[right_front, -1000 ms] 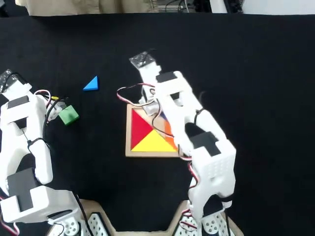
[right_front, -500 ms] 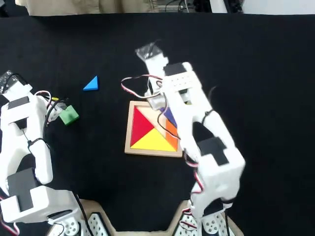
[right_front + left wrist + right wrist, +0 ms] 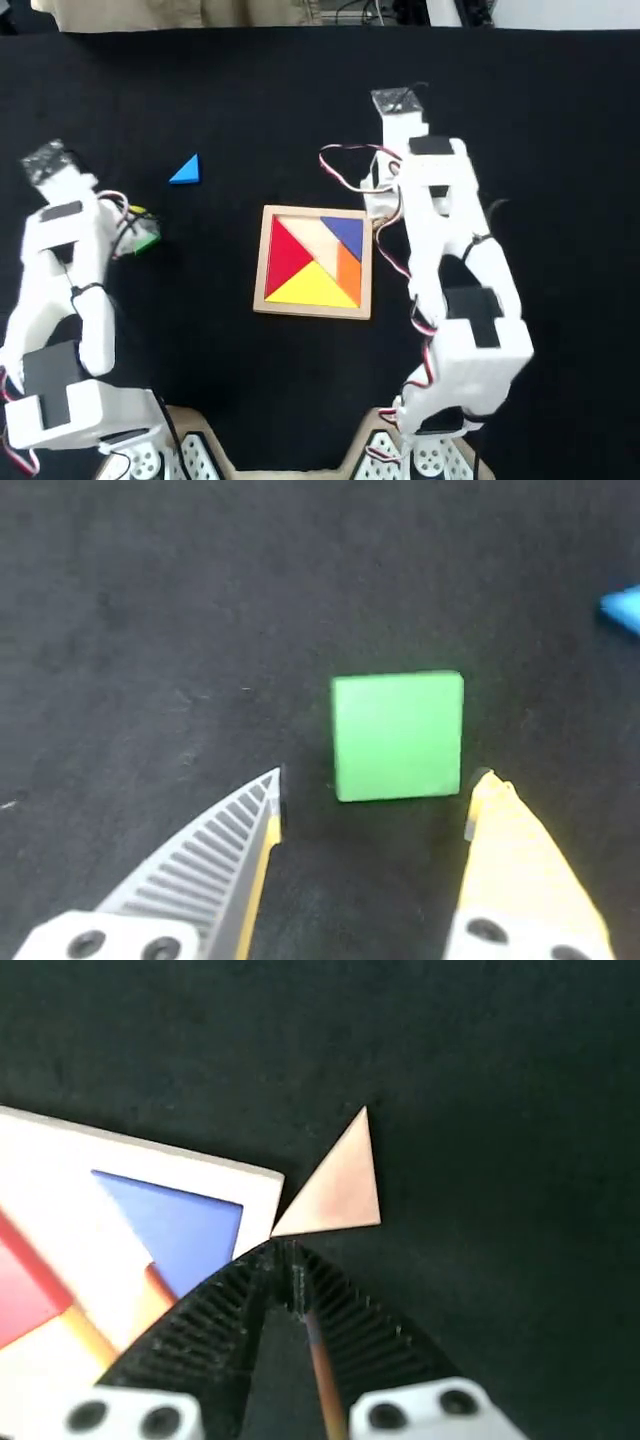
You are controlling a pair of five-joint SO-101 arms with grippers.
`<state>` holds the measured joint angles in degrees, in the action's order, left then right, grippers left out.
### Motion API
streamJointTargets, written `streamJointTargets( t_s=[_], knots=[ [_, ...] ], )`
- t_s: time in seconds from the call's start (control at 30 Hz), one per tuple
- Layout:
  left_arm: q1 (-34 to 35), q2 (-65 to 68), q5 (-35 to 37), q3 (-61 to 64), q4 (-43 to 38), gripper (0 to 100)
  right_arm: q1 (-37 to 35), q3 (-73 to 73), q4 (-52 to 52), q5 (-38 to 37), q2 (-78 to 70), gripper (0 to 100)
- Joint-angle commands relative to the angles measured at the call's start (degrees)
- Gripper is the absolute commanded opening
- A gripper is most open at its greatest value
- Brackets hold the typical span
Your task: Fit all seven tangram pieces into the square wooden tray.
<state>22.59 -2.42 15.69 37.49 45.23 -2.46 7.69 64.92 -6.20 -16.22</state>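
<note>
Nearest, the square wooden tray [image 3: 315, 313] lies flat with red, yellow, orange and blue pieces seated. At its far right corner the right end effector [image 3: 290, 1255] is clenched on nothing, its tips just beside a pale tan triangle [image 3: 340, 1185] outside the rim. Over left, the left end effector [image 3: 377, 785] hangs spread, flanking the green square block [image 3: 397, 736]. Beyond it a small blue triangle [image 3: 186, 171] sits alone on open black worktop [image 3: 200, 90].

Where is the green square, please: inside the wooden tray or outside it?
Outside: the green square lies flat on the black table before the open left gripper, apart from the wooden tray.
</note>
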Motion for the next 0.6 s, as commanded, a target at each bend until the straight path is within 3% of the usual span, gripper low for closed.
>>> streamJointTargets(
  t_s=[0.0,0.1,0.23,0.4,0.57],
  knots=[
    [-0.8,-2.2,-1.3,1.2,-5.4,30,0.7,-5.7,-1.4,0.3,-2.7,1.1],
    [-0.9,-2.2,-1.3,1.7,-6.1,30,1.1,-12.4,2.2,0.8,-6.3,2.0],
    [-0.9,-2.2,-1.2,1.7,-6.1,30,1.4,-20.2,9.1,2.5,-11.0,11.8],
    [-0.8,-2.2,-1.1,1.8,-6.0,30,-2.3,-25.2,9.3,1.1,-12.8,0.8],
    [-0.6,-2.2,-1.1,1.8,-5.9,30,-5.1,-26.0,9.3,1.1,-15.1,2.1]
  ],
)
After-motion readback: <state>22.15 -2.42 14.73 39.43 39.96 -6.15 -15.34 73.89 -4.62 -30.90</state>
